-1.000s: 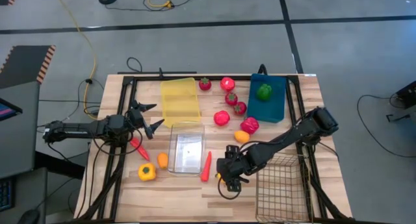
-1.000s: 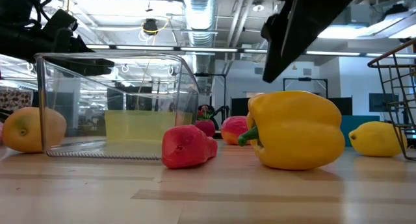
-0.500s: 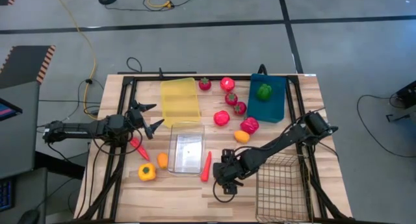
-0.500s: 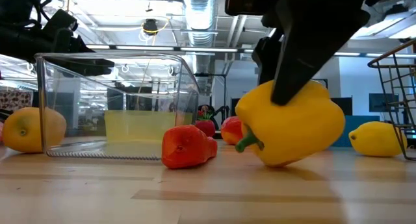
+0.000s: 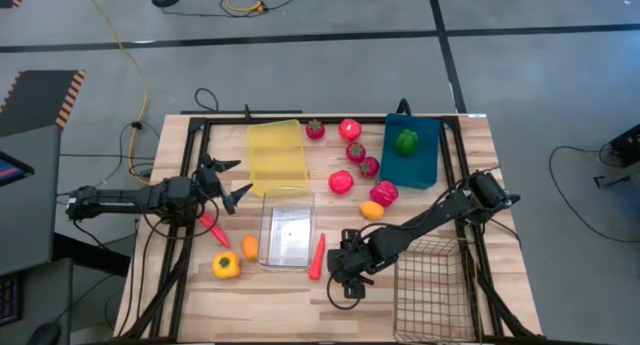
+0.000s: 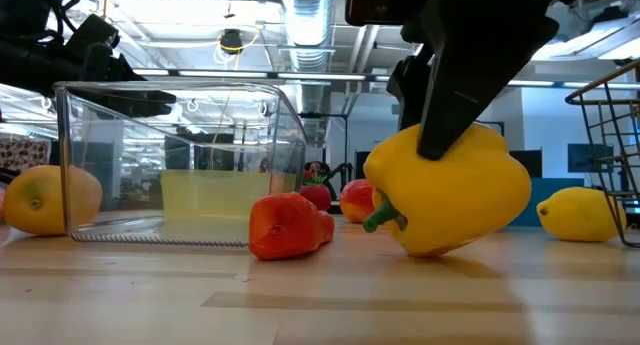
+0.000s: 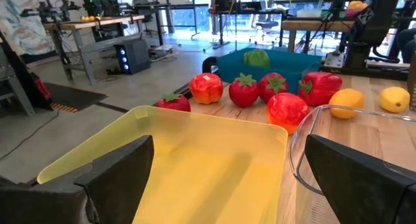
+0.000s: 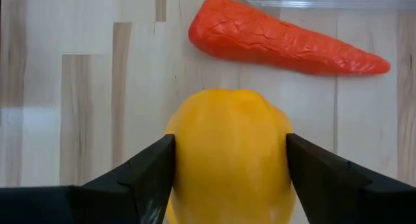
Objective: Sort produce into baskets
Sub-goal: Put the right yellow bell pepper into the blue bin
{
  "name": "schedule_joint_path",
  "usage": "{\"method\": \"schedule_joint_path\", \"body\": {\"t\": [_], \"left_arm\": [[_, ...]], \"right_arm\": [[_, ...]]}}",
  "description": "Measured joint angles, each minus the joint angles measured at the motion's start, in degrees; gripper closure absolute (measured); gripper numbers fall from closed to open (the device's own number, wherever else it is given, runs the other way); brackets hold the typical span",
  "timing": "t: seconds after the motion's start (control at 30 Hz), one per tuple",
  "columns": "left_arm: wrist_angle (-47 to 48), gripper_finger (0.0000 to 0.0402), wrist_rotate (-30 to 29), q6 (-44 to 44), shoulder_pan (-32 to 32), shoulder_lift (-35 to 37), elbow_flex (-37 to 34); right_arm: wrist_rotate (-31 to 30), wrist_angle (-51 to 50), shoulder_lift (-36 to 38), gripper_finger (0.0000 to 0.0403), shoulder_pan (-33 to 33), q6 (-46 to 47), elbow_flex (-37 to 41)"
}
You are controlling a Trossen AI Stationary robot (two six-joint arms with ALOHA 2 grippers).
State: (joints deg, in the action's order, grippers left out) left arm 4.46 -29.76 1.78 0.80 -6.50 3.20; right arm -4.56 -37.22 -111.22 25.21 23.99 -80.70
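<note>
Lower centre of the high view: your right gripper [image 8: 227, 178] clamps the yellow pepper [image 6: 450, 190], tilted on the table [image 5: 290, 305]. Next, you'd lift & carry it to a bin. Left gripper [image 5: 232, 181] open, mid-left.

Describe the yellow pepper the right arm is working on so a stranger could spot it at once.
Start at the wire basket at the table's near right corner. Just left of it the right gripper straddles a yellow pepper, fingers against both sides. An orange carrot lies beside it; the other yellow pepper sits far left, untouched.
</note>
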Motion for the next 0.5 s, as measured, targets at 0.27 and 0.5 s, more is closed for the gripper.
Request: {"method": "schedule_joint_path", "body": {"t": [0.27, 0.5], "left_arm": [[-0.01, 0.0013, 0.0, 0.0, 0.0, 0.0, 0.0], [0.0, 0.0013, 0.0, 0.0, -0.01, 0.0, 0.0]], "right_arm": [[0.88, -5.67, -0.45, 0.0108, -2.72, -0.36, -6.78], [0.14, -17.8, -0.37, 0.0109, -6.8, -6.45, -15.05]]}}
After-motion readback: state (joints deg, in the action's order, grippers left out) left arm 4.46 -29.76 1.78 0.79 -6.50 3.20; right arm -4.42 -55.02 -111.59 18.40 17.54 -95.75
